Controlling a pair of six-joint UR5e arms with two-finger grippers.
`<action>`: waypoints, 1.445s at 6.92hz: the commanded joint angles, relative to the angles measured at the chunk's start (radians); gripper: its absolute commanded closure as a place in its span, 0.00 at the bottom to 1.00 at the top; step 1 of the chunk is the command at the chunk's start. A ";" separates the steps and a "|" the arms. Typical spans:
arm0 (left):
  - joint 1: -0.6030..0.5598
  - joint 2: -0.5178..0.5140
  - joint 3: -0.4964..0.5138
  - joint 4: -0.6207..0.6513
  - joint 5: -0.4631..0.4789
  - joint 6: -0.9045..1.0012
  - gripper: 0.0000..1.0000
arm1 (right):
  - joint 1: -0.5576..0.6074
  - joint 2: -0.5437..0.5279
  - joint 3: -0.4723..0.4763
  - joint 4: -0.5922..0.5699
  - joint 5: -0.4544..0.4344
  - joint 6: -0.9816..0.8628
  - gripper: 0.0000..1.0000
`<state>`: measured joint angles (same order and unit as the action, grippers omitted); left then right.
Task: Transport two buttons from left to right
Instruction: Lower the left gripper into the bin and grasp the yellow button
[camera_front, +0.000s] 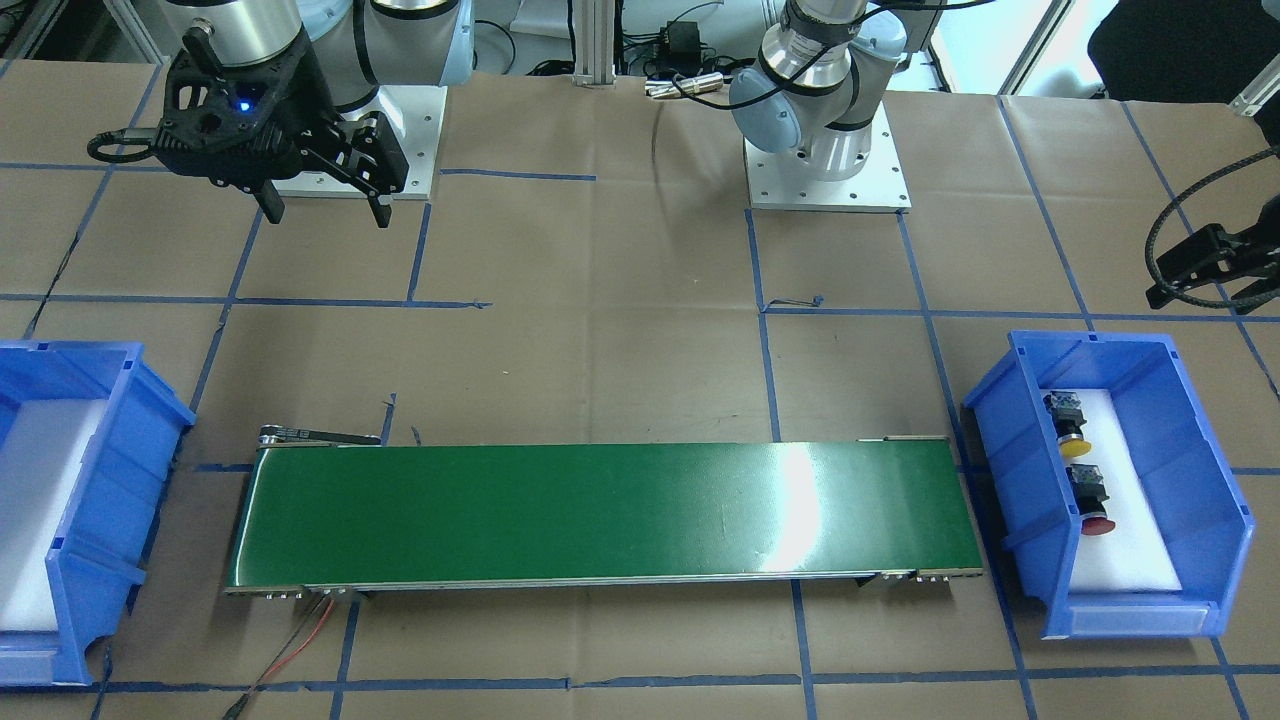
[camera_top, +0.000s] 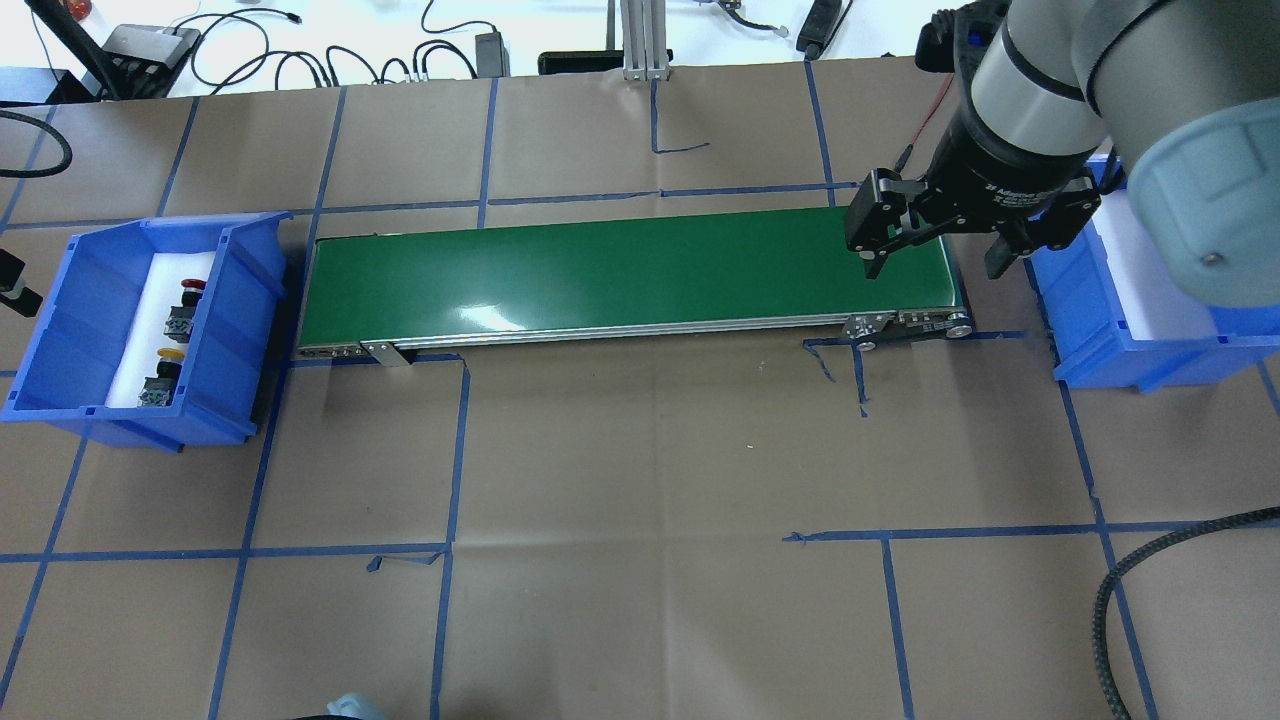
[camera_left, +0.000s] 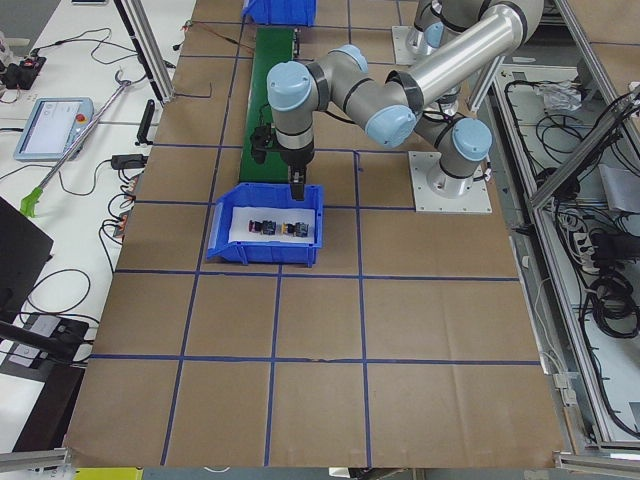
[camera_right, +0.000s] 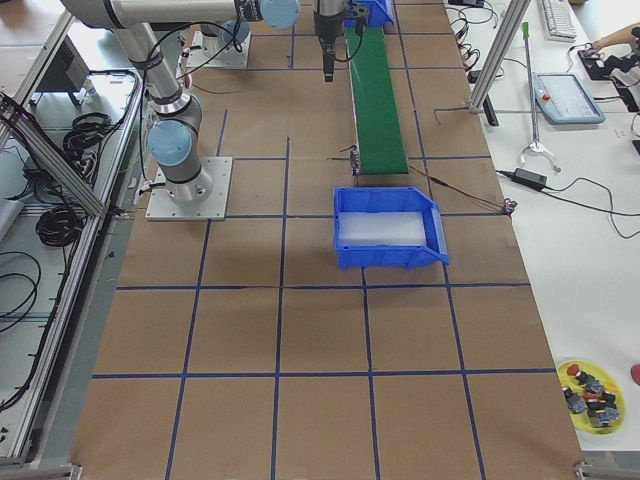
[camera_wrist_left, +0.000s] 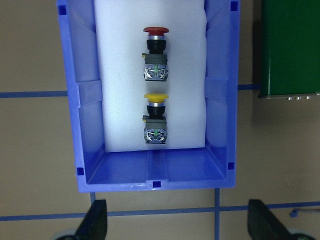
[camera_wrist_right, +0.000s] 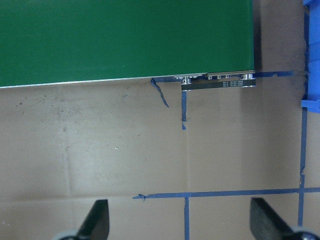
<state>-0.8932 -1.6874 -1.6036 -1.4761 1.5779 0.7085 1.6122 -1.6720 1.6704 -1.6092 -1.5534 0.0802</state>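
Observation:
The red button (camera_wrist_left: 156, 55) and the yellow button (camera_wrist_left: 156, 115) lie on white foam in the left blue bin (camera_wrist_left: 85, 100), caps pointing away from the robot. They also show in the overhead view, red (camera_top: 188, 290) and yellow (camera_top: 170, 355), and in the front view, yellow (camera_front: 1070, 430) and red (camera_front: 1093, 505). My left gripper (camera_wrist_left: 180, 225) is open and empty, above and apart from the bin's end. My right gripper (camera_top: 935, 260) is open and empty, held above the table near the right end of the belt.
A green conveyor belt (camera_top: 630, 275) runs between the left bin (camera_top: 240, 300) and the right blue bin (camera_top: 1100, 330), which holds only white foam. A yellow dish with several spare buttons (camera_right: 590, 390) sits on a side table. A black cable (camera_top: 1130, 580) loops at the right.

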 joint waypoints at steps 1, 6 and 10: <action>0.002 -0.026 -0.115 0.170 -0.001 0.003 0.01 | 0.000 0.000 0.000 0.000 0.001 0.001 0.00; -0.001 -0.132 -0.304 0.500 -0.013 0.002 0.01 | 0.000 0.000 0.002 0.000 0.001 0.001 0.00; -0.018 -0.202 -0.342 0.583 -0.013 0.002 0.01 | 0.000 0.000 0.000 0.000 0.001 0.001 0.00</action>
<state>-0.9043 -1.8802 -1.9419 -0.8990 1.5647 0.7095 1.6122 -1.6721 1.6706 -1.6092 -1.5524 0.0813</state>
